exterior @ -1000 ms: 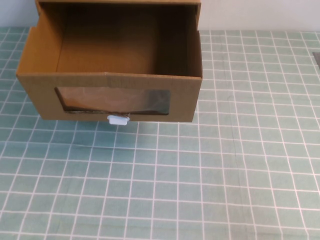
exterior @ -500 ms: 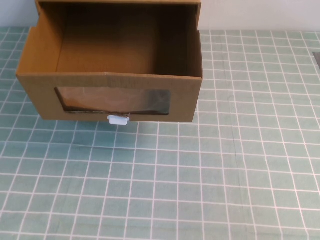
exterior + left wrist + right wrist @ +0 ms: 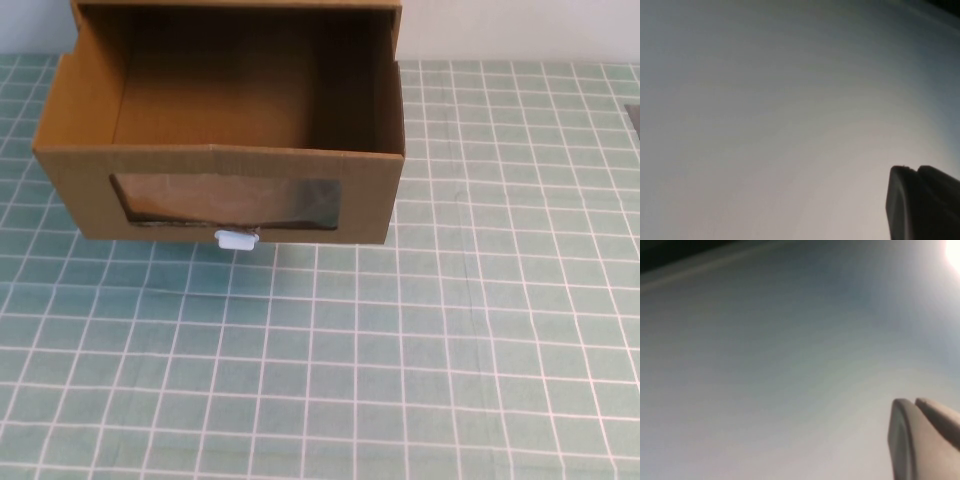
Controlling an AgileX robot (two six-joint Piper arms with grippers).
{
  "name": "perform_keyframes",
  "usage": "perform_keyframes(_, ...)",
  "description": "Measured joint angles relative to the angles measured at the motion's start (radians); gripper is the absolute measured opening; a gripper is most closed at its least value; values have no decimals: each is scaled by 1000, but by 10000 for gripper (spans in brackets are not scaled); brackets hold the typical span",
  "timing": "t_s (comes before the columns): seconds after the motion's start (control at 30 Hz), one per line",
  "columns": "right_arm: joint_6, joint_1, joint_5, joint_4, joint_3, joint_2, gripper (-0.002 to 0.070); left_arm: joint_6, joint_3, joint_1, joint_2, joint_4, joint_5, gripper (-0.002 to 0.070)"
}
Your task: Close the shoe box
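Green gridded mat (image 3: 420, 380): shoe box (image 3: 225, 190) sat at far-left edge, drawer pulled toward robot. Left gripper (image 3: 922, 202), right gripper (image 3: 922, 437) faced blank wall; jaw state unclear, nearer arm indeterminate.

green gridded table (image 3: 450, 330), shoe box (image 3: 230, 190) on it

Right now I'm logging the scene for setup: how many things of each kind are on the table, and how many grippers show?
Shoe box, drawer pulled open: 1
White tab: 1
Left gripper, off the table: 1
Right gripper, off the table: 1
Total: 4
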Motion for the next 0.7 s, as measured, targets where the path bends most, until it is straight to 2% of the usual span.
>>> perform_keyframes(0.13, 0, 0, 210, 0, -115, 152, -13, 0, -151, 0, 156, -15, 205, -5)
perform_keyframes(0.37, -21, 0, 702, 0, -266, 443, -13, -11, -407, 0, 488, -17, 623, -5)
perform_keyframes(0.53, -154, 0, 803, 7, -266, 557, -13, 19, -548, 0, 710, 13, 813, -5)
perform_keyframes(0.7, -195, 51, 821, 72, -267, 585, -13, 143, -602, 0, 839, 60, 796, -5)
